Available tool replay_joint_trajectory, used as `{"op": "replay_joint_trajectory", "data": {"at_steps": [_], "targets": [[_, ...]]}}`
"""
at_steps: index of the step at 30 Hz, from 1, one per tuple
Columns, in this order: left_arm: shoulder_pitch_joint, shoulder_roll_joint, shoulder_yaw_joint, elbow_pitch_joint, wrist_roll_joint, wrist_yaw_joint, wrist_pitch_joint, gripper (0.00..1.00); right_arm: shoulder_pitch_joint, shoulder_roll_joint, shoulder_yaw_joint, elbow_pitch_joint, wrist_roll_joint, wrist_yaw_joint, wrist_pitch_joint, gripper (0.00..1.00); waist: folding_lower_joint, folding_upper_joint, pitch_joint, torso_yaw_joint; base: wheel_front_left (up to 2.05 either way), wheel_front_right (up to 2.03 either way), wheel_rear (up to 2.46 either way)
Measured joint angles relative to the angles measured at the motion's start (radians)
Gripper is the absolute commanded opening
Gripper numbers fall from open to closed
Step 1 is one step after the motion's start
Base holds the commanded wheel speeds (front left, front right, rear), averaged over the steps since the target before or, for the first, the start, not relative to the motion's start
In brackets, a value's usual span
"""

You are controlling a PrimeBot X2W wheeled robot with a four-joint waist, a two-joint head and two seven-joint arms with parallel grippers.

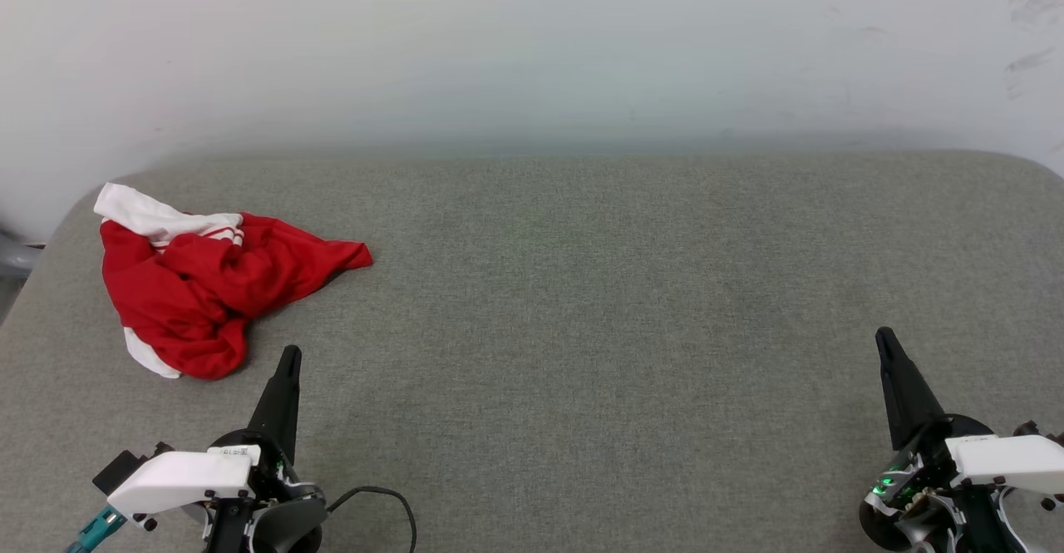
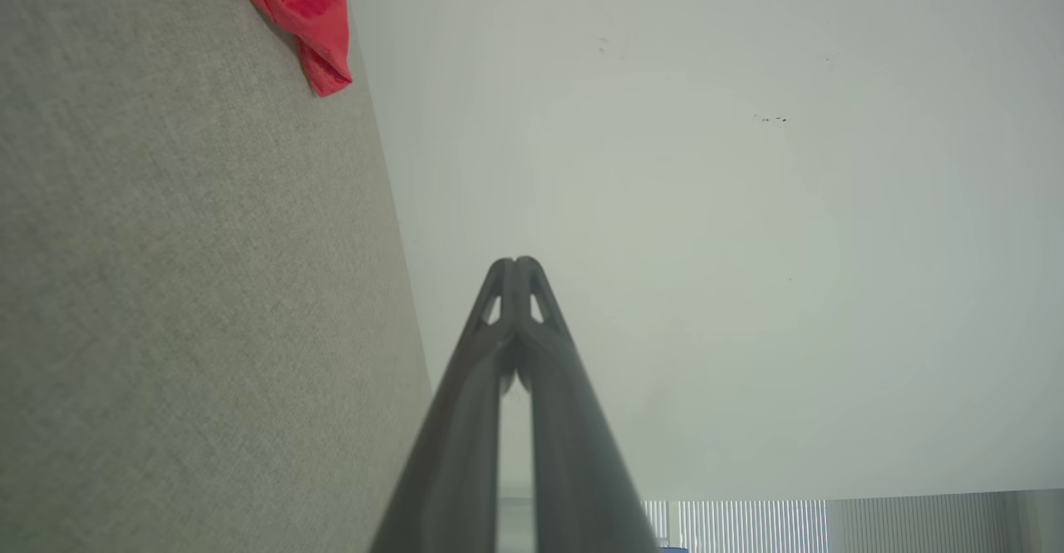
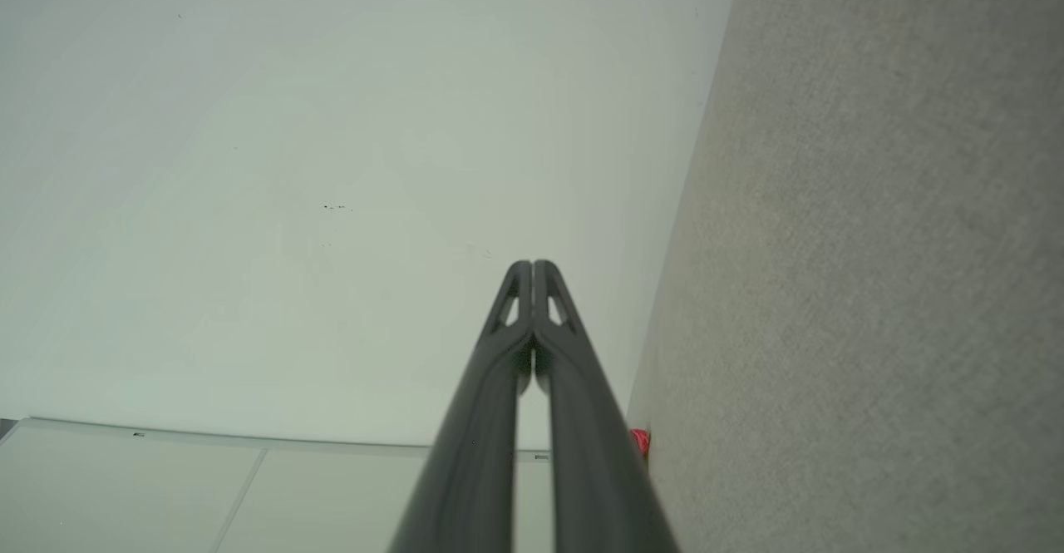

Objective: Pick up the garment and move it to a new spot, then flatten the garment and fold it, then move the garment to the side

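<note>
The garment (image 1: 199, 287), red with white sleeve parts, lies crumpled in a heap at the far left of the grey fabric surface (image 1: 582, 303). A corner of the garment (image 2: 303, 12) shows at the top left of the left wrist view, and a small red bit of the garment (image 3: 639, 441) peeks beside the fingers in the right wrist view. My left gripper (image 1: 289, 357) is shut and empty, its tips just right of and below the heap, apart from it. At the lower right my right gripper (image 1: 883, 338) is shut and empty too, far from the garment.
A pale wall (image 1: 532, 46) rises behind the surface's back edge. The surface has rounded corners at left and right. A black cable (image 1: 391, 503) loops near my left wrist. Bare grey fabric stretches between the two grippers.
</note>
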Motion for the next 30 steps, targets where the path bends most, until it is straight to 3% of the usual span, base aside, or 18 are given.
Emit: {"op": "replay_joint_trajectory", "data": {"at_steps": [30], "targets": [[0.0,0.0,0.0,0.0,0.0,0.0,0.0,0.0,0.0,0.0,0.0,0.0,0.0,0.0,0.0,0.0,0.0,0.0,0.0,0.0,0.0,0.0,0.0]]}}
